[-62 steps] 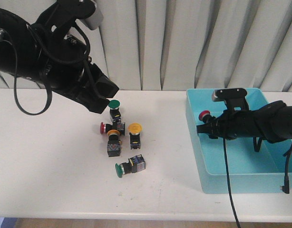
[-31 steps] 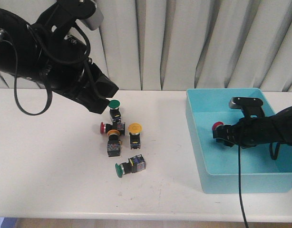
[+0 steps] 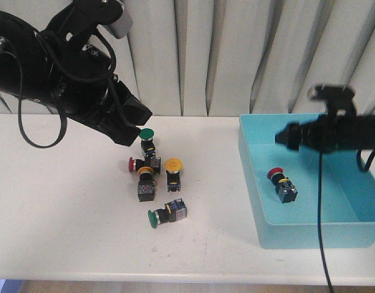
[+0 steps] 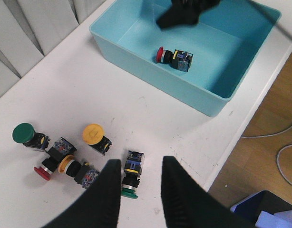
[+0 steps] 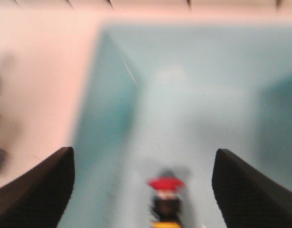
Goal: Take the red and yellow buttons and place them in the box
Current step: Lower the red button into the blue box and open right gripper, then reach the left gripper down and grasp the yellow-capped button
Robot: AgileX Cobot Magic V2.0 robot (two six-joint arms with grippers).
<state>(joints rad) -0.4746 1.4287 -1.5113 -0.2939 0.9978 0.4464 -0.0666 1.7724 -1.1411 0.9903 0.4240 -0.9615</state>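
Note:
A red button (image 3: 278, 176) lies on its side on the floor of the teal box (image 3: 254, 207), also visible as the red button (image 5: 166, 186) in the right wrist view. My right gripper (image 3: 281, 138) hangs above it, open and empty (image 5: 142, 154). On the table, a red button (image 3: 132, 163), a yellow button (image 3: 173, 163) and a second yellow button (image 3: 146, 171) cluster together. My left gripper (image 3: 137, 127) hovers over this cluster, partly closed and empty (image 4: 141, 162). From the left wrist I see the box (image 4: 136, 50) with the red button (image 4: 161, 54) in it.
Two green buttons share the table: one upright (image 3: 146, 133) beside the cluster, one on its side (image 3: 154, 218) nearer the front edge. A curtain hangs behind the table. The right arm's cable (image 3: 320, 201) droops across the box's front wall.
The right gripper has let go of the red button, which now lies on the box floor. The gripper has risen and pulled back. The left arm has not moved.

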